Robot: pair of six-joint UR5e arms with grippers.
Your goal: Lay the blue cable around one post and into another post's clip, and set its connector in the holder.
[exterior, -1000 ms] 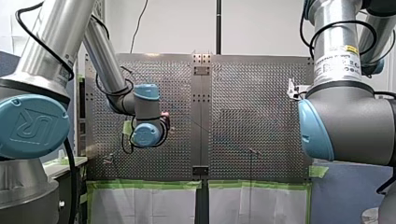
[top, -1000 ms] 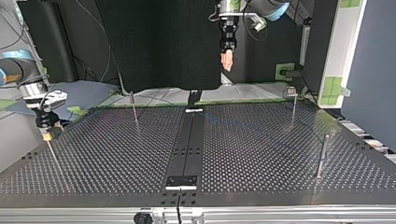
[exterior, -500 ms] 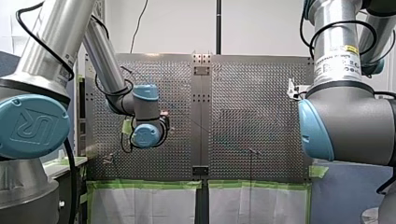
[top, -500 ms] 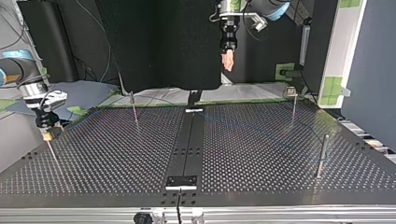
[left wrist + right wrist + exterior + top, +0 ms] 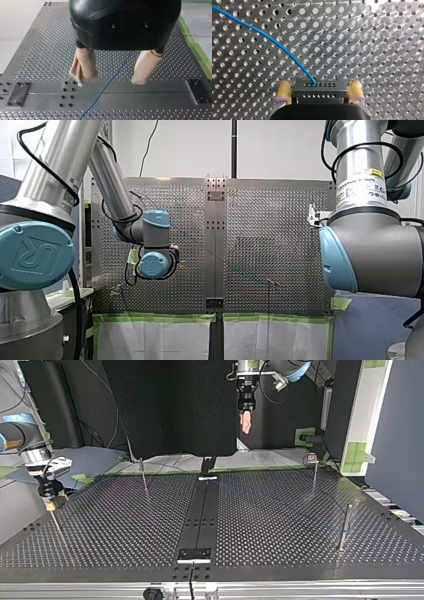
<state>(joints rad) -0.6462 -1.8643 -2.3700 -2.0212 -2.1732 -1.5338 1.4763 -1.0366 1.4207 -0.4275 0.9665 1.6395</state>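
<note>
Well, closest in, the right arm's fingers are pinched tight on both ends of the black connector. The blue cable runs out of its face, low over the holes of the worktop. I think a hard pull could yank the thin cable or twist the connector loose. This arm is by the worktop's edge at the top view's left, so it has little room on that side. Further off, the thick post, the thin post and the boxy-topped post stand well apart, and the cable could catch on the wrong one. Farthest, the left arm's fingers hang wide open, holding nothing, high over the cable with lots of free room below.
</note>
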